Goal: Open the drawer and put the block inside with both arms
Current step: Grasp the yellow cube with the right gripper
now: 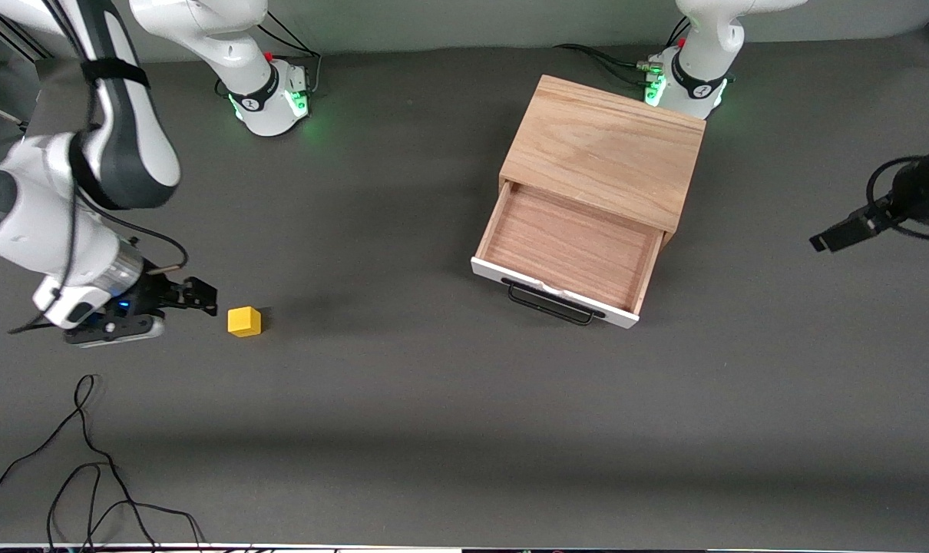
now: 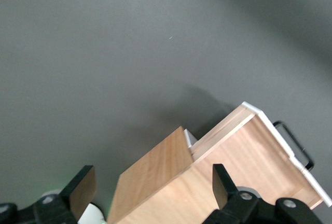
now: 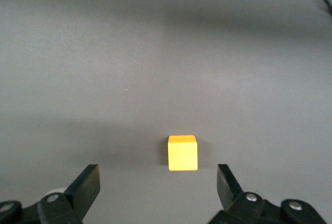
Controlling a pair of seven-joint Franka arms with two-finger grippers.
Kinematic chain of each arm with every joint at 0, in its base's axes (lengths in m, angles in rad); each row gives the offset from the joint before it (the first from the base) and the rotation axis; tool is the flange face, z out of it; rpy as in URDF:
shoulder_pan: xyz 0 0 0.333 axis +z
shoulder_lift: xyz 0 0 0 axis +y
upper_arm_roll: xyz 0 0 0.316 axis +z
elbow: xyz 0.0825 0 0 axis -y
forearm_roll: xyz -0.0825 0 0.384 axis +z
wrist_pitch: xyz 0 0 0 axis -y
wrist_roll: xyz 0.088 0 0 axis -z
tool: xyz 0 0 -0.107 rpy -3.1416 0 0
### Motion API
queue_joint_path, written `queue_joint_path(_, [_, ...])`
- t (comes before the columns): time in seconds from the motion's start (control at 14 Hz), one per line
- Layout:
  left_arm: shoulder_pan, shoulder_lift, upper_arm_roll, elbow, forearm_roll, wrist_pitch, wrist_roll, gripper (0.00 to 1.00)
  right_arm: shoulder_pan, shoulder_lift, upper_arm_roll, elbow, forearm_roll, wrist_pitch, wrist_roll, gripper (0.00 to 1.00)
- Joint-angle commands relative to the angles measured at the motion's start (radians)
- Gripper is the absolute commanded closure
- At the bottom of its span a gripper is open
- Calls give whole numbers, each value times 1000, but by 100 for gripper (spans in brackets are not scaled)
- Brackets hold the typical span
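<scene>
We see drawer (image 1: 568, 250) pulled out, bare inside. Block (image 1: 244, 321) on table (image 1: 403, 399) toward right arm's end. Right pincer (image 1: 200, 296) spread wide, empty, well above block. Left pincer (image 2: 153, 187) wide open, empty, waiting near box (image 1: 606, 150).

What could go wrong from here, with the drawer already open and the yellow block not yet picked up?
1. The right gripper is open well above the block, which sits off-centre between its fingers in the right wrist view; closing now would shut on air instead of gripping it.
2. The drawer lies toward the left arm's end of the table, so the carry is long and a weak grip could drop the block.
3. The left gripper waits near the box and might obstruct the approach.
</scene>
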Motion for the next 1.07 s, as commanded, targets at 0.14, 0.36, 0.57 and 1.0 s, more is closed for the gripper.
queue_joint_path(0.14, [-62, -75, 75, -58, 19, 11, 243, 0, 2, 89, -9, -104, 11, 215, -78, 0])
queue_joint_path(0.36, [-93, -72, 82, -44, 56, 38, 366, 0, -7, 163, -9, -118, 11, 297, -89, 0])
queue_joint_path(0.57, [-122, -60, 82, -24, 58, 45, 365, 0, -16, 224, -15, -135, 11, 349, -87, 0])
queue_joint_path(1.0, [-113, -58, 80, -44, 61, 84, 383, 0, -25, 246, -19, -185, 34, 343, -69, 12])
